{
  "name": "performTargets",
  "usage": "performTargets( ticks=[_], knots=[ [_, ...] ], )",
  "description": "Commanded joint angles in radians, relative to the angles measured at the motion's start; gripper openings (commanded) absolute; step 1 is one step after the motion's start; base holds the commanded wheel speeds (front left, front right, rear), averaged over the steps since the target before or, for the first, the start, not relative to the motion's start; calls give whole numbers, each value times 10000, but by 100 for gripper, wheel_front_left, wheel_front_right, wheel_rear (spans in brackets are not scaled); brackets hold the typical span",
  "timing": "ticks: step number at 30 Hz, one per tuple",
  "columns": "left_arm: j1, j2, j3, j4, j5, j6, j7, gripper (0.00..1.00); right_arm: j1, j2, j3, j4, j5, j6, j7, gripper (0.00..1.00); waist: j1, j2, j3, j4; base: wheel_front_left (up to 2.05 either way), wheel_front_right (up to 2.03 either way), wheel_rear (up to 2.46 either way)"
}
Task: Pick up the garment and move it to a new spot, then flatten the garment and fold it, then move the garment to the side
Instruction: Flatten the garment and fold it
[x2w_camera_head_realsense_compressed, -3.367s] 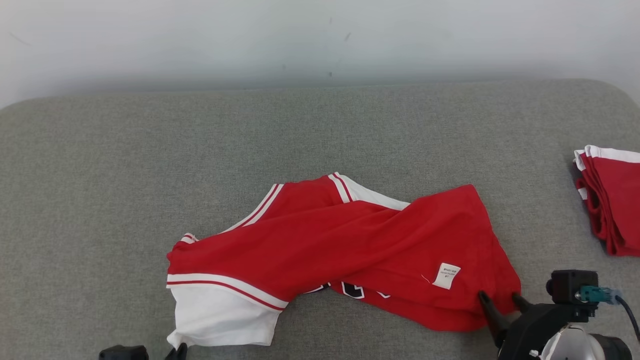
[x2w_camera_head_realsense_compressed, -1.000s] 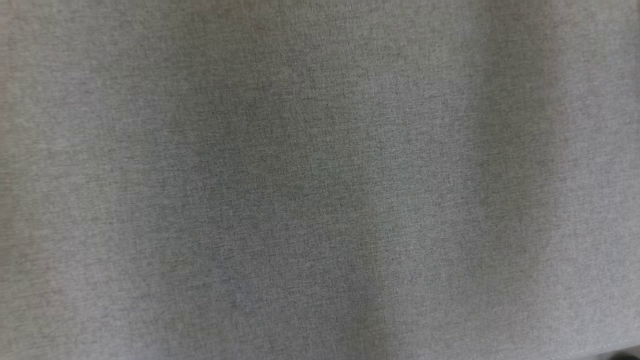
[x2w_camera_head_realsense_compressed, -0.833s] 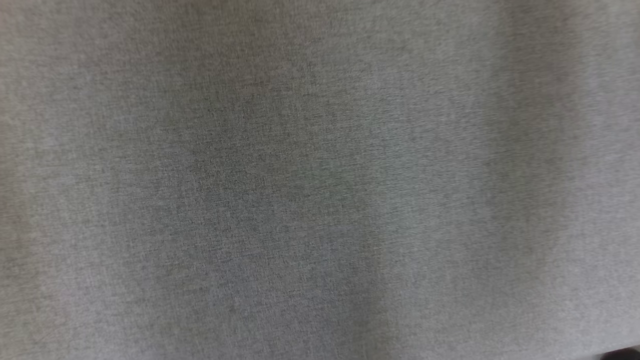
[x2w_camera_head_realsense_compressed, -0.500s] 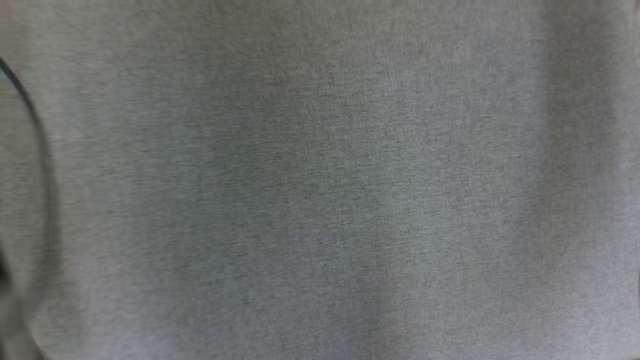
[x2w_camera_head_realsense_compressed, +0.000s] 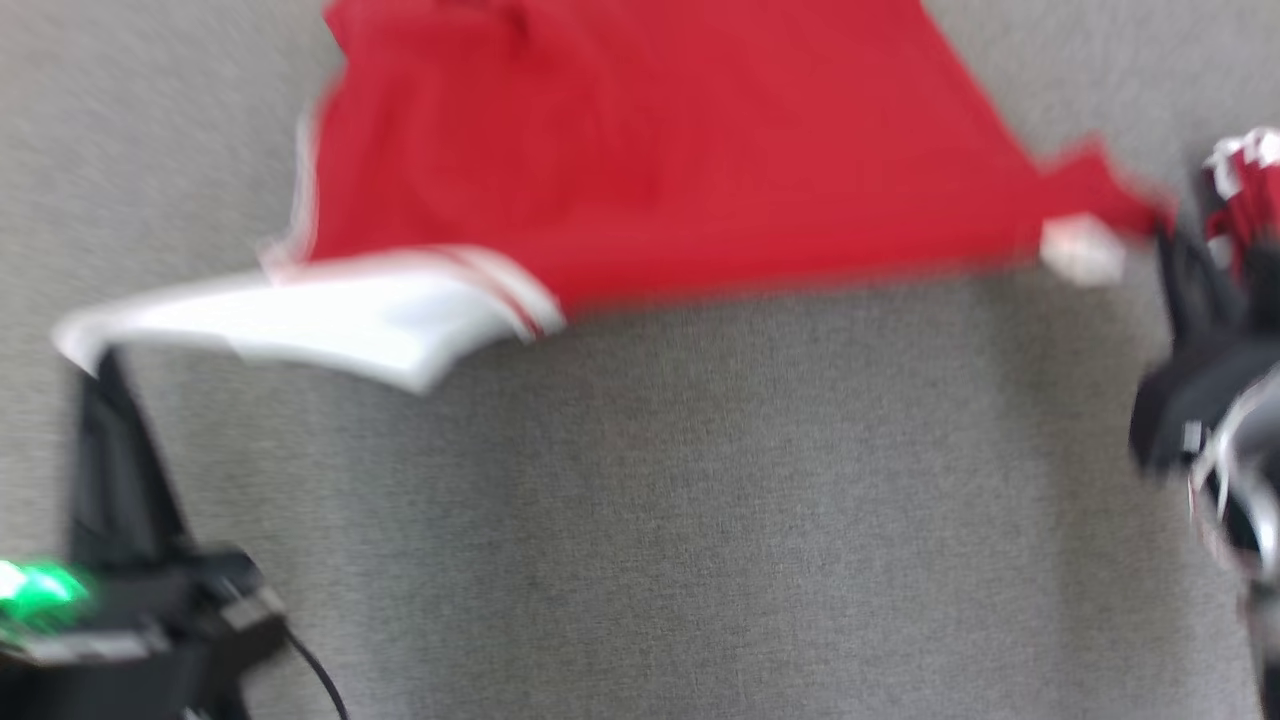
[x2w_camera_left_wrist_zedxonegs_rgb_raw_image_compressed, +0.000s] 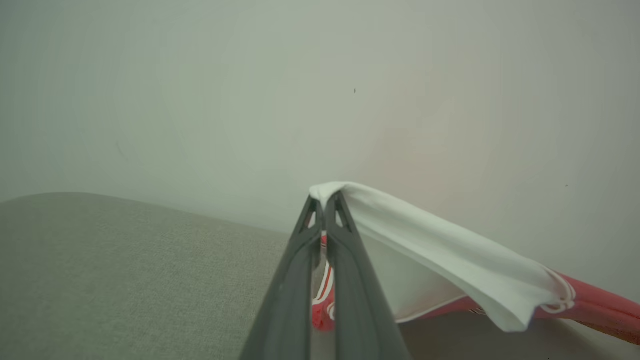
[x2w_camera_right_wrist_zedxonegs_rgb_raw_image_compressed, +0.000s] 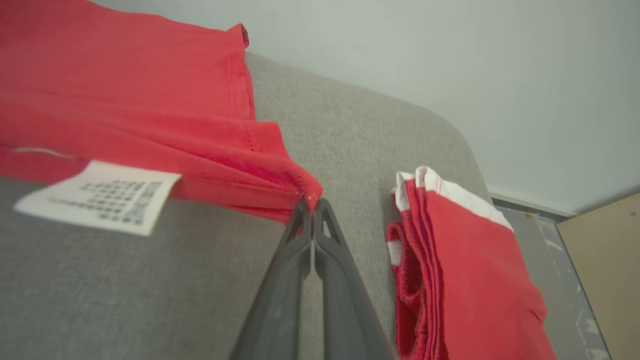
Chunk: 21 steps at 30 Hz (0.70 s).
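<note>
Left end effector (x2w_camera_left_wrist_zedxonegs_rgb_raw_image_compressed: 325, 199) clamping red-white garment (x2w_camera_head_realsense_compressed: 650, 150), grey woven upholstery (x2w_camera_head_realsense_compressed: 700, 500)

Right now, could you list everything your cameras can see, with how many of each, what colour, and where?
garment: one, red with a white sleeve and striped trim, stretched between the two grippers over the surface
care label: one, white with small print, hanging from the garment near the right gripper
folded pile: one, red and white, on the surface to the robot's right
cushioned surface: one, grey fabric, beneath everything
wall: one, pale, behind the surface
panel: one, beige, beyond the surface's corner
left gripper: one, dark, shut on the white sleeve
right gripper: one, dark, shut on a red corner
</note>
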Motion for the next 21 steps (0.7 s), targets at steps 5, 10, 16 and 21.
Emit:
performTargets(
  ticks=[5, 10, 16, 21],
  knots=[
    [1478, -45, -934, 901, -958, 306, -40, 0, 2247, 710, -440, -1498, 397, -42, 2080, 0, 4, 2, -1802, 518, 0, 0, 0],
    [2131, -35, -1722, 1680, -1274, 535, 359, 0, 3412, 1285, -607, -2017, 574, -38, 3097, 0, 4, 2, -2248, 676, 0, 0, 0],
    [3023, 183, -2146, 2050, -2109, 591, 2348, 0, 4495, 1795, -822, -2407, 669, -36, 4092, 0, 4, 2, -2617, 854, 0, 0, 0],
    [3938, 387, -2223, 1648, -3478, 641, 4485, 0, 4953, 2011, -1001, -2620, 588, -36, 4415, 0, 4, 2, -2739, 959, 0, 0, 0]
  ],
)
